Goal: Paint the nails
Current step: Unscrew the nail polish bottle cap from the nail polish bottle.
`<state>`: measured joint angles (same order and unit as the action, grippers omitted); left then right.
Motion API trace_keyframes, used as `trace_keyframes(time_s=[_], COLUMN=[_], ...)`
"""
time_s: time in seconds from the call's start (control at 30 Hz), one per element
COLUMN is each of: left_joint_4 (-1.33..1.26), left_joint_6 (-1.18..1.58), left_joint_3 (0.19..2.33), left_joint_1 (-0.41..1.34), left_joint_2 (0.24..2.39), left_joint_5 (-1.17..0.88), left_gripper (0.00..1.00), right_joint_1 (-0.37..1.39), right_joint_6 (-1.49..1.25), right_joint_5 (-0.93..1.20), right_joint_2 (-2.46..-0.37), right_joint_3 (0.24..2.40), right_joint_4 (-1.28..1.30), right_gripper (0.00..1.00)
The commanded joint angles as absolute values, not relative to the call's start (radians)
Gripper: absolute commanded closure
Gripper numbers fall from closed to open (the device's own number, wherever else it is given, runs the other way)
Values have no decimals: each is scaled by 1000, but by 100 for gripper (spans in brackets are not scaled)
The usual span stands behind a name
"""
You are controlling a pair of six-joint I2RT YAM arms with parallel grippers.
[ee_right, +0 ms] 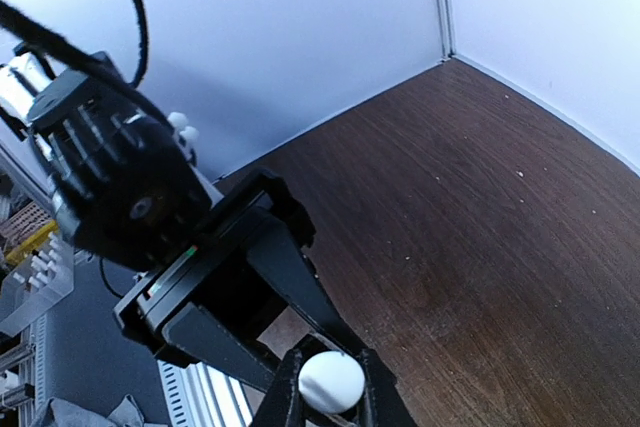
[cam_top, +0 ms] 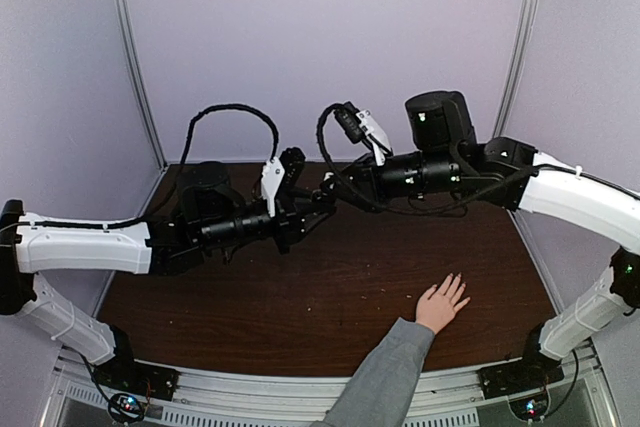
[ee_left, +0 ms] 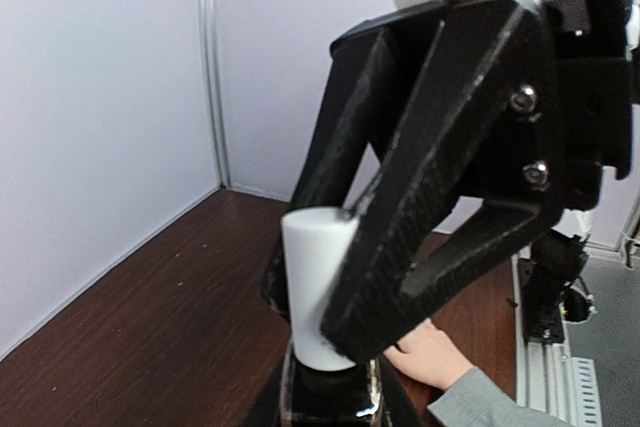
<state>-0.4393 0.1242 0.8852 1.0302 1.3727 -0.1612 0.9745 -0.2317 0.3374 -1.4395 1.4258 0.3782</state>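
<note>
A dark polish bottle (ee_left: pixel 330 394) with a tall white cap (ee_left: pixel 312 277) is held in mid-air over the table's middle. My left gripper (cam_top: pixel 316 201) is shut on the bottle's body. From the opposite side my right gripper (ee_right: pixel 331 393) is shut on the cap (ee_right: pixel 331 379), its black fingers (ee_left: pixel 430 177) filling the left wrist view. A light-skinned hand (cam_top: pixel 441 304) in a grey sleeve (cam_top: pixel 385 377) lies flat at the front right with its fingers spread. The nails (cam_top: pixel 458 280) are too small to make out. The hand (ee_left: pixel 430 355) also shows below the bottle.
The dark wooden table (cam_top: pixel 300 297) is enclosed by pale walls (cam_top: pixel 320 37) at the back and sides. Both arms reach in from the sides and meet above the table's centre. A metal rail (cam_top: pixel 260 387) runs along the near edge.
</note>
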Motion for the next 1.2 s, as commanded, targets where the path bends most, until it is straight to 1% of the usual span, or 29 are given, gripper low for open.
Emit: trace_keyframes(time_s=[0.0, 0.27, 0.5, 0.63, 0.77, 0.8, 0.83, 0.87, 0.9, 0.93, 0.97, 1.0, 1.07, 1.17], left_joint_4=[-599, -683, -765, -761, -720, -711, -697, -681, -667, -653, -643, -631, -622, -612], left_joint_6=[100, 167, 237, 238, 201, 188, 171, 150, 129, 106, 86, 67, 36, 21], left_joint_3=[900, 927, 940, 946, 937, 931, 925, 916, 909, 900, 890, 881, 865, 852], left_joint_1=[1069, 1070, 1070, 1070, 1070, 1071, 1070, 1070, 1071, 1071, 1071, 1070, 1071, 1071], left_joint_2=[1335, 1350, 1364, 1365, 1352, 1346, 1340, 1331, 1325, 1316, 1307, 1298, 1286, 1284], left_joint_5=[-572, -793, -914, -945, -909, -891, -860, -823, -783, -731, -675, -614, -511, -353], left_gripper=[100, 100, 100, 100, 100, 100, 100, 100, 100, 100, 100, 100, 100, 100], right_joint_1=[969, 969, 969, 969, 968, 967, 965, 960, 957, 953, 951, 949, 946, 945], right_joint_6=[-116, -23, 43, 63, 63, 55, 48, 39, 27, 13, 2, -15, -60, -106], right_joint_5=[517, 710, 836, 854, 841, 824, 813, 802, 784, 756, 716, 669, 565, 467], right_joint_2=[-1420, -1399, -1384, -1376, -1376, -1377, -1378, -1379, -1379, -1379, -1378, -1378, -1379, -1378], right_joint_3=[1420, 1442, 1440, 1441, 1444, 1448, 1452, 1454, 1457, 1457, 1456, 1454, 1453, 1444], right_joint_4=[284, 291, 284, 295, 305, 309, 315, 318, 319, 320, 322, 324, 335, 335], right_gripper=[100, 100, 100, 100, 100, 97, 82, 71, 61, 55, 50, 49, 48, 46])
